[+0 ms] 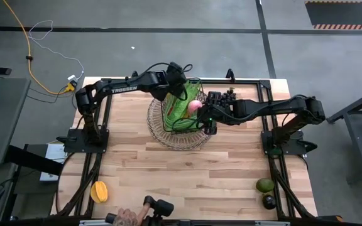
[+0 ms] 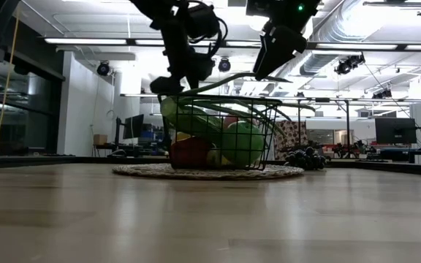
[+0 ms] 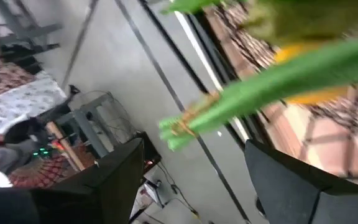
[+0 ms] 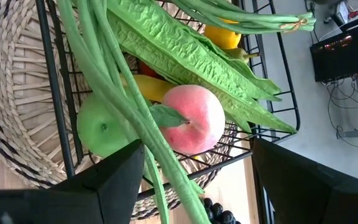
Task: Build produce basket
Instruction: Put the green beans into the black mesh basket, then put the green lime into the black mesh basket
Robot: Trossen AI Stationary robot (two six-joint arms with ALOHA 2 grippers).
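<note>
The long green beans (image 4: 114, 118) look the likeliest thing to spill. They lie across the top of the wire basket (image 1: 182, 120) at the centre of the high view, resting on the pink apple (image 4: 193, 119) and green apple (image 4: 102, 131), with their tied ends poking out over the rim. The left gripper (image 1: 176, 90) hangs at the basket's upper edge, fingers spread wide and holding nothing; if it catches those tips while leaving, the bundle could be dragged out. The right gripper (image 1: 210, 119) hovers at the right rim, fingers also wide and empty. The beans bend at the basket's lower left in the high view, one part running up toward the far rim, the other along the near side to the right.
</note>
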